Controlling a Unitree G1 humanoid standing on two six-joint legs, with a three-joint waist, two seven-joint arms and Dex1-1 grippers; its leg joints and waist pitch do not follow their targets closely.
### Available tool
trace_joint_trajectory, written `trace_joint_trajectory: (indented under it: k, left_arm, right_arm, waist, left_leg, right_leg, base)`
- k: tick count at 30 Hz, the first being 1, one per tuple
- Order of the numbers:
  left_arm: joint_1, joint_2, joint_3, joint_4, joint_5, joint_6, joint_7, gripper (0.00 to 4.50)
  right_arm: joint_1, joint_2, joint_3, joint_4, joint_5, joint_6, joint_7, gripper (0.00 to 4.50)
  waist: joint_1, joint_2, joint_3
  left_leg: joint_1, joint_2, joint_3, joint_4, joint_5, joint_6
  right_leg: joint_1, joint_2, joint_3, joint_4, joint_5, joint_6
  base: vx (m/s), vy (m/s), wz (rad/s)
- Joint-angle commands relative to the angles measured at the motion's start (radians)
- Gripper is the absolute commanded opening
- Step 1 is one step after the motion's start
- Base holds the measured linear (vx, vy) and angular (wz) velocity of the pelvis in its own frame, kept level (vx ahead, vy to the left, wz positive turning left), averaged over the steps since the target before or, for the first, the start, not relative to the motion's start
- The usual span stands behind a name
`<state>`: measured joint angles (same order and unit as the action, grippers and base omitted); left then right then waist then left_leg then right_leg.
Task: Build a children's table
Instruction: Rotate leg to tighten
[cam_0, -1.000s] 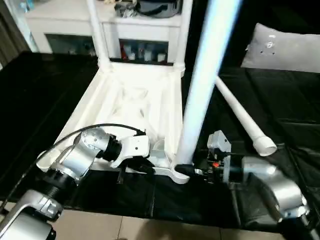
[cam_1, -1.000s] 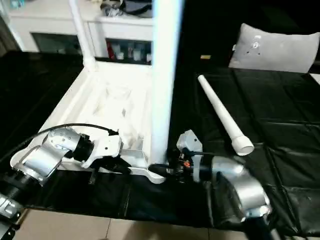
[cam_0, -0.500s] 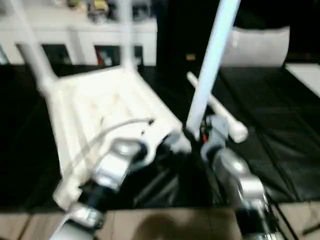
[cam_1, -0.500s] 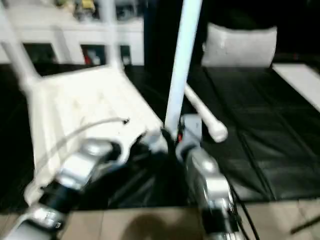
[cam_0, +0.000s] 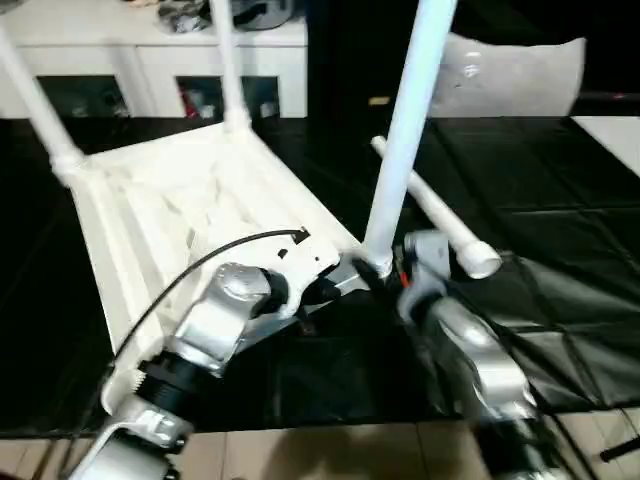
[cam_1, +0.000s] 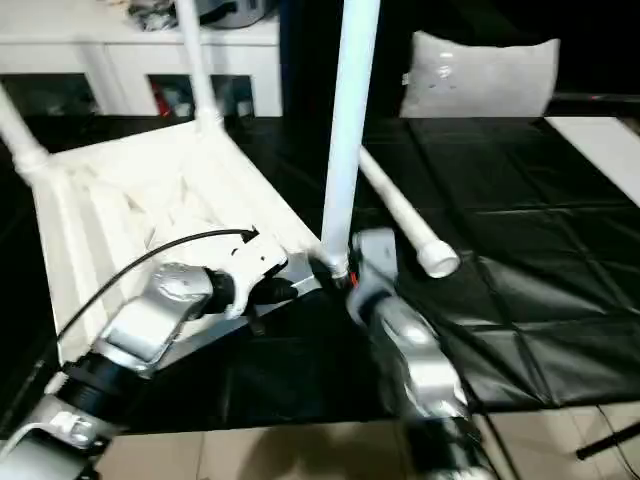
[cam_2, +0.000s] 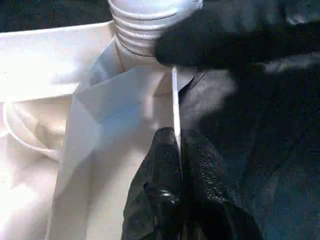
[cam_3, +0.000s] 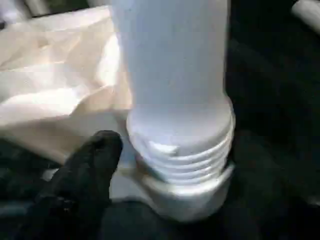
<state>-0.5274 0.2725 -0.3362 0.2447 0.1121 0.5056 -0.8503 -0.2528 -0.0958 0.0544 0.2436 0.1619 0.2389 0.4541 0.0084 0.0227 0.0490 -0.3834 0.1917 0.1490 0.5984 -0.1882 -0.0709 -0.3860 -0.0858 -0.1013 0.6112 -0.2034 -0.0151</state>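
The white tabletop (cam_0: 170, 210) lay upside down on the black cover (cam_0: 560, 200). Over the last second it had swung round: its near right corner had come across towards the loose leg (cam_0: 440, 212), while that leg lay where it had been. Some of the shift in my view was the head camera moving, but the angle between tabletop and loose leg had clearly changed.

Two legs stood in the far corners, one on the left (cam_0: 35, 95) and one further right (cam_0: 226, 70). The third leg (cam_0: 408, 130) rose from the near right corner socket and had stayed upright through the swing. In the right wrist view its threaded base (cam_3: 180, 155) showed several turns above the socket, so I judged it started but not screwed home.

My left hand (cam_2: 175, 145) was closed, pinching the thin raised rim of the tabletop just beside that socket, as it had been a second ago. My right hand (cam_0: 385, 272) was at the foot of the third leg, opening to let go of it.

For the task, I read this as three legs in place and one to go. The fourth corner sat on my left arm's side, partly hidden. Behind stood a grey pillow-like bag (cam_0: 510, 75).
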Motion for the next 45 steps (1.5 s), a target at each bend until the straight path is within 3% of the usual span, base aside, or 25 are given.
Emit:
trace_joint_trajectory:
  k: [1, 5, 8, 13, 14, 18, 24, 32, 33, 36, 42, 45]
  left_arm:
    - [-0.011, 0.032, -0.026, -0.022, -0.013, -0.075, -0.068, 0.00]
    - [-0.006, 0.087, -0.057, 0.002, -0.019, -0.166, -0.168, 0.00]
    - [-0.003, 0.140, -0.088, 0.028, -0.031, -0.256, -0.285, 0.00]
    - [-0.014, 0.164, -0.103, 0.071, -0.050, -0.351, -0.363, 0.00]
    - [-0.030, 0.171, -0.105, 0.099, -0.064, -0.388, -0.413, 0.00]
    - [-0.054, 0.184, -0.113, 0.140, -0.073, -0.454, -0.478, 0.00]
    - [-0.063, 0.183, -0.114, 0.152, -0.079, -0.476, -0.498, 0.00]
    - [-0.072, 0.180, -0.110, 0.185, -0.077, -0.511, -0.512, 0.00]
    - [-0.075, 0.183, -0.107, 0.197, -0.075, -0.523, -0.515, 0.00]
    - [-0.076, 0.185, -0.105, 0.202, -0.075, -0.528, -0.511, 0.00]
    - [-0.065, 0.189, -0.101, 0.198, -0.073, -0.525, -0.496, 0.00]
    - [-0.053, 0.175, -0.084, 0.186, -0.087, -0.487, -0.471, 0.00]
  right_arm:
    - [0.017, -0.056, 0.031, -0.053, 0.021, -0.016, 0.129, 4.19]
    - [0.033, -0.162, 0.054, -0.094, 0.037, -0.033, 0.263, 4.47]
    - [0.028, -0.240, 0.055, -0.106, 0.078, -0.032, 0.391, 4.47]
    - [0.007, -0.289, 0.074, -0.096, 0.075, -0.038, 0.489, 4.47]
    - [-0.014, -0.328, 0.122, -0.084, 0.040, -0.070, 0.547, 4.47]
    - [-0.041, -0.363, 0.171, -0.064, 0.036, -0.084, 0.641, 4.47]
    - [-0.073, -0.351, 0.170, -0.037, 0.053, -0.069, 0.682, 3.94]
    - [-0.093, -0.362, 0.192, -0.020, 0.070, -0.062, 0.736, 3.26]
    - [-0.097, -0.363, 0.194, -0.007, 0.060, -0.071, 0.750, 3.23]
    - [-0.099, -0.362, 0.199, 0.002, 0.053, -0.081, 0.757, 2.81]
    - [-0.082, -0.351, 0.210, -0.003, 0.051, -0.074, 0.737, 2.66]
    - [-0.053, -0.328, 0.204, -0.023, 0.067, -0.025, 0.704, 2.64]
  waist:
    - [0.006, 0.006, -0.067]
    - [0.023, 0.007, -0.064]
    - [0.035, 0.005, -0.060]
    - [0.047, -0.001, -0.059]
    - [0.050, -0.002, -0.059]
    - [0.055, -0.005, -0.061]
    - [0.060, -0.007, -0.065]
    - [0.063, -0.011, -0.065]
    - [0.063, -0.016, -0.065]
    - [0.066, -0.014, -0.065]
    - [0.069, -0.013, -0.064]
    - [0.070, -0.013, -0.063]
  left_leg:
    - [0.006, 0.034, -0.003, -0.069, -0.125, 0.070]
    - [0.012, 0.036, 0.001, -0.069, -0.140, 0.085]
    - [0.018, 0.038, 0.003, -0.073, -0.185, 0.072]
    - [0.022, 0.041, 0.005, -0.077, -0.220, 0.052]
    - [0.024, 0.041, 0.006, -0.078, -0.215, 0.048]
    - [0.023, 0.040, 0.010, -0.075, -0.204, 0.055]
    - [0.022, 0.043, 0.013, -0.072, -0.162, 0.068]
    - [0.023, 0.042, 0.015, -0.071, -0.155, 0.068]
    - [0.022, 0.043, 0.015, -0.071, -0.154, 0.068]
    - [0.022, 0.043, 0.016, -0.070, -0.149, 0.070]
    - [0.024, 0.044, 0.017, -0.071, -0.154, 0.068]
    - [0.025, 0.044, 0.016, -0.072, -0.164, 0.060]
  right_leg:
    - [0.061, -0.060, 0.056, -0.062, 0.004, -0.240]
    - [0.058, -0.060, 0.057, -0.067, -0.038, -0.239]
    - [0.053, -0.061, 0.059, -0.072, -0.106, -0.231]
    - [0.050, -0.064, 0.061, -0.076, -0.166, -0.218]
    - [0.048, -0.063, 0.061, -0.073, -0.168, -0.217]
    - [0.049, -0.066, 0.063, -0.072, -0.166, -0.217]
    - [0.049, -0.067, 0.063, -0.063, -0.112, -0.238]
    - [0.049, -0.068, 0.063, -0.065, -0.135, -0.231]
    - [0.050, -0.068, 0.063, -0.065, -0.135, -0.231]
    - [0.049, -0.068, 0.064, -0.064, -0.137, -0.229]
    - [0.048, -0.068, 0.063, -0.065, -0.148, -0.225]
    - [0.047, -0.068, 0.064, -0.066, -0.162, -0.221]
  base:
    - [0.000, 0.000, 0.00]
    - [0.000, 0.000, 0.00]
    - [0.000, 0.000, 0.00]
    - [0.000, 0.000, 0.00]
    - [0.000, 0.000, 0.00]
    - [0.000, 0.000, 0.00]
    - [0.000, 0.000, 0.00]
    - [0.000, 0.000, 0.00]
    - [0.000, 0.000, 0.00]
    - [0.000, 0.000, 0.00]
    - [0.000, 0.000, 0.00]
    - [0.000, 0.000, 0.00]
